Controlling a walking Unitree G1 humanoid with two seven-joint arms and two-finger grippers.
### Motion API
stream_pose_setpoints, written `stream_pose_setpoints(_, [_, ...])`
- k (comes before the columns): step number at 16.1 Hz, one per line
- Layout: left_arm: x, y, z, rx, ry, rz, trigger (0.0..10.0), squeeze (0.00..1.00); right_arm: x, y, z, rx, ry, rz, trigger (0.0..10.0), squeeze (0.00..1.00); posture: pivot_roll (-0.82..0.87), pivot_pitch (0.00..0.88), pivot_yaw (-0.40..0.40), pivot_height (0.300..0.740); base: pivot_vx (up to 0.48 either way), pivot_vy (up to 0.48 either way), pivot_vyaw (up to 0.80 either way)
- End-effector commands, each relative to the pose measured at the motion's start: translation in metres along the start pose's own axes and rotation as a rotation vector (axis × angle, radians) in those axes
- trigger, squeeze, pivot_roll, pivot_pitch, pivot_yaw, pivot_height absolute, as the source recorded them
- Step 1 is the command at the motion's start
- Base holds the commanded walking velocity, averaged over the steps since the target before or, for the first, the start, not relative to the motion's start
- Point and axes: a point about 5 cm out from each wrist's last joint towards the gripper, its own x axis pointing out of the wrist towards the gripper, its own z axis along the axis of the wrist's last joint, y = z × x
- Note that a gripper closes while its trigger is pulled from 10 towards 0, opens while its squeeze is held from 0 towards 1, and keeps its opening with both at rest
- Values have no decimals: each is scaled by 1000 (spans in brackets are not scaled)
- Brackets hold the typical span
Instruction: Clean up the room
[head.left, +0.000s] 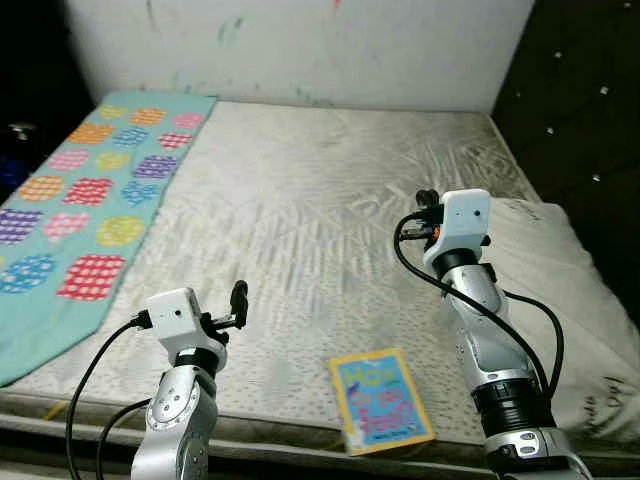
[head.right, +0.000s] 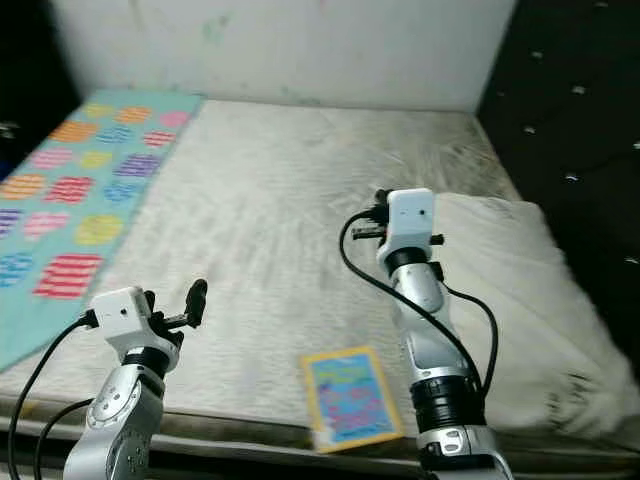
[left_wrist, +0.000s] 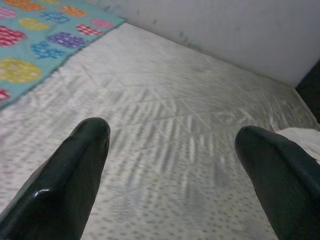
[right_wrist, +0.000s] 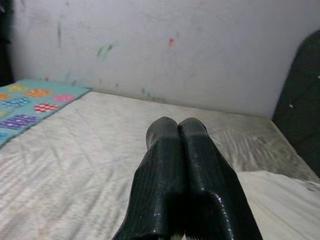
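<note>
Grey-white mattress (head.left: 320, 230); at 9 o'clock, teal blanket (head.left: 90, 200) with checked patches in pink, orange, yellow, purple, blue; at 6 o'clock, yellow-bordered blue book (head.left: 380, 400), pink lettering; white, paint-flecked wall (head.left: 300, 50)

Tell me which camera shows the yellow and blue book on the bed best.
The left eye view: the book lies whole and fairly sharp at the mattress's near edge, between the two arms. The right eye view has it too, but blurrier. Both wrist views look out across the mattress toward the wall.
</note>
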Motion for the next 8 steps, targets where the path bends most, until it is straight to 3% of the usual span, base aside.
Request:
stream_pose_setpoints(1, [0,-4,-1,-20,3,5,10000,0,3,-1,5,-2,-19,-2,10000,0,7,0,8,740,0,480,0])
stream_pose_setpoints(8, [-1,-6,1,-28,-19,-13,10000,0,3,0,6,-7,-22,-1,10000,0,7,0,7,740,0,0,0])
